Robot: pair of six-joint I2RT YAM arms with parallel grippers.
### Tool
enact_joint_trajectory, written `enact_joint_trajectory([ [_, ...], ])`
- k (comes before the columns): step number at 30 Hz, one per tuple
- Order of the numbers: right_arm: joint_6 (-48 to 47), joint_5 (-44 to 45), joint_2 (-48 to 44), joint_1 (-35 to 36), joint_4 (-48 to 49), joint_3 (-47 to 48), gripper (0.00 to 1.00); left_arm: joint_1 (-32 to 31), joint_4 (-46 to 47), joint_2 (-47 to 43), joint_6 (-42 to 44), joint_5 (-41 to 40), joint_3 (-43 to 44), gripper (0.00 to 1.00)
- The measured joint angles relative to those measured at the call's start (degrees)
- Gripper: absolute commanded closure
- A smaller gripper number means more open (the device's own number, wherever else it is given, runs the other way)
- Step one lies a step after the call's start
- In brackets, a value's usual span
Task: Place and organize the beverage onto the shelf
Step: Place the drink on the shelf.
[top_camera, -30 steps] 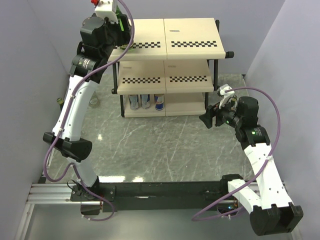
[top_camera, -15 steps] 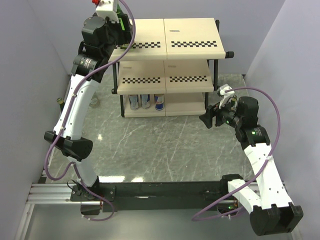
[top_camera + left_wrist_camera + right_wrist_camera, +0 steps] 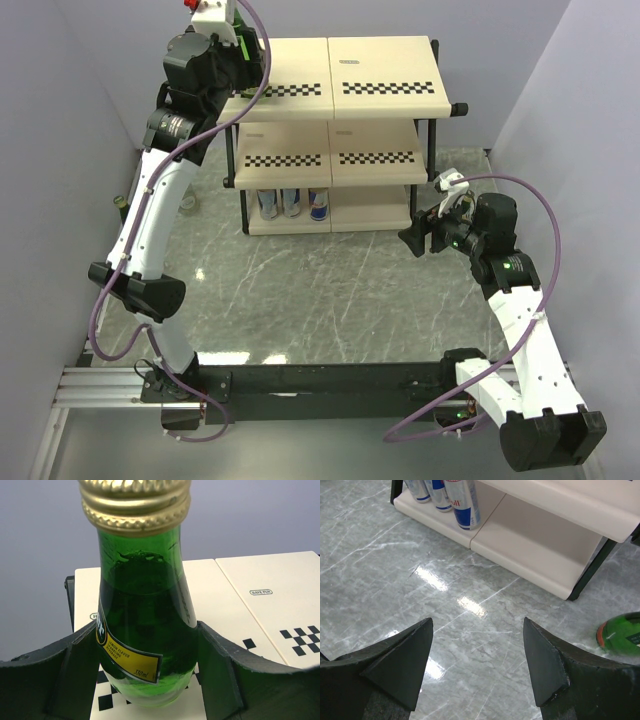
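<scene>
Up high, the green bottle (image 3: 142, 630), gold-capped and upright, over the left front of the shelf (image 3: 385, 75) at the worktop's far edge; three cans (image 3: 291, 203) on its bottom tier.

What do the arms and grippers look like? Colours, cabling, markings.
The left arm and right arm have white links with black joint housings. A purple cable loops along each. A green light shows on the right arm. The left fingers and right fingers are dark, matt wedges. No legible markings.
</scene>
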Motion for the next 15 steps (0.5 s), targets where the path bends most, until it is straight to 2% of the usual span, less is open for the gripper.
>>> enact_joint_trajectory([
  [15,0.00,0.00,0.00,0.00,0.00,0.00,0.21,0.00,0.02,0.00,-0.04,0.00,0.00,0.35],
])
